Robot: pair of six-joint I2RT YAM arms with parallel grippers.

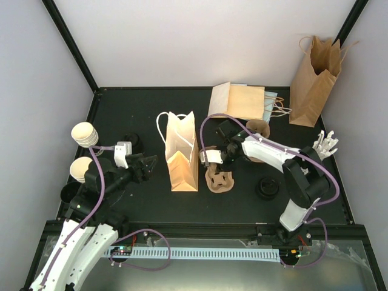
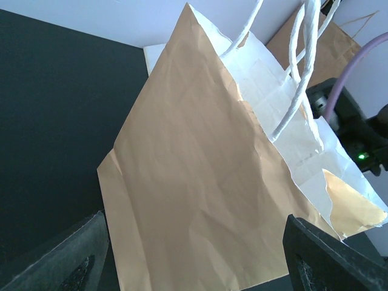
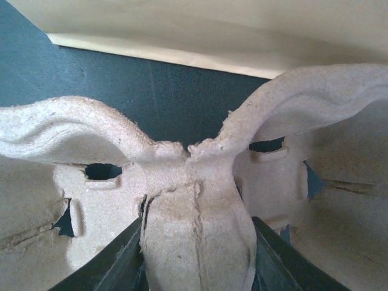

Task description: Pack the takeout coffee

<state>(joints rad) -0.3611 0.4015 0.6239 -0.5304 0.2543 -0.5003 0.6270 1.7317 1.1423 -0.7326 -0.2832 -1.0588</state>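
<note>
Gripping: the right gripper pinches the centre post of the pulp cup carrier. One dark finger lies against each flank of the post, and the finger bases are cut off at the bottom edge.
Right gripper from above: it sits between the standing bag and its own arm, over the carrier's far edge. The wrist body hides the jaws in this view.
Left gripper: the left gripper is spread wide and holds nothing. Its fingers show only as dark corners at the bottom of the wrist view. The bag's creased kraft face fills the space ahead of them.
Left gripper from above: it is just beside the bag's left face. Whether it touches the paper cannot be told.
Takeout coffee: the paper cups are at the table's far left edge, well apart from the standing bag. The nearer cup is partly covered by the left arm. Whether each is a single cup or a stack cannot be told.
Black lids: the black lids lie right of the carrier, near the right arm, and are hard to separate from the dark table.
Standing bag: it is upright with white handles and an open mouth. What is inside cannot be made out.
Back of table: flat bags lie in the middle, and a tall bag stands at the right corner.
Second carrier: the second carrier is mostly hidden behind the right arm.
</note>
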